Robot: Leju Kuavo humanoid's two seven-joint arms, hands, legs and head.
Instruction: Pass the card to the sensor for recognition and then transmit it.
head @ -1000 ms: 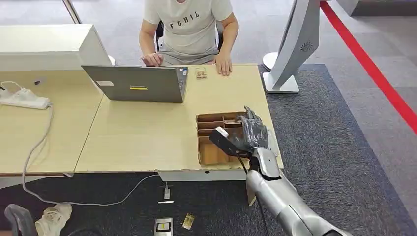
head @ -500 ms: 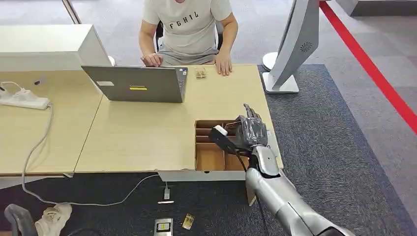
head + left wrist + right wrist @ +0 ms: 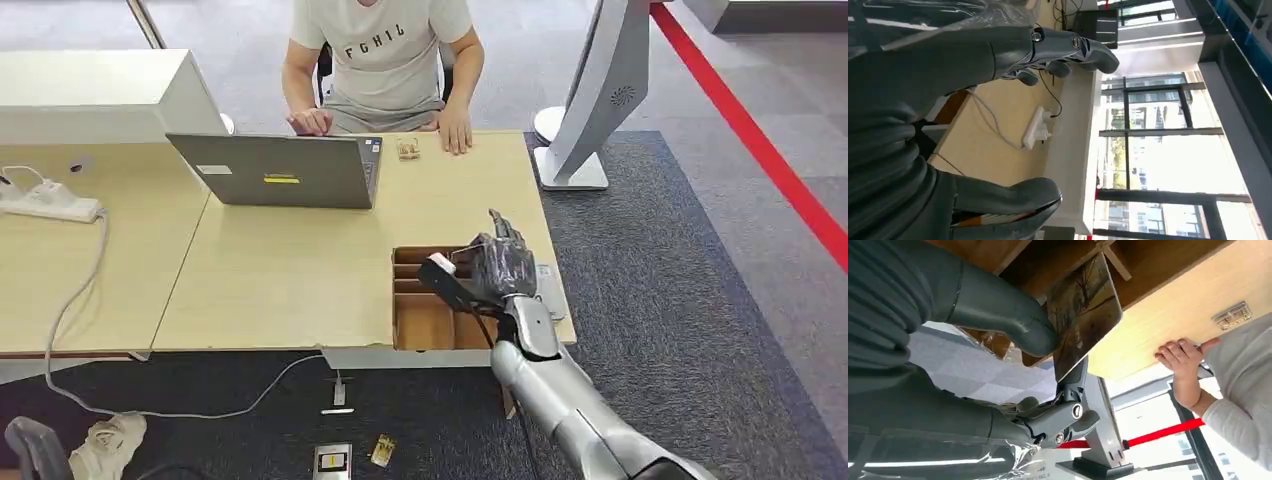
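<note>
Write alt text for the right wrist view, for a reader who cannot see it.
The robot's right hand pinches a dark picture card between its thumb and fingers, above a compartmented cardboard box on a light wooden table. Across the table, a person's hand rests at the edge near a second small card.

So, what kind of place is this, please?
Probably an office or a reception desk: a person sits at a wooden desk with a laptop, a grey standing terminal beside it, and carpet tiles on the floor.
</note>
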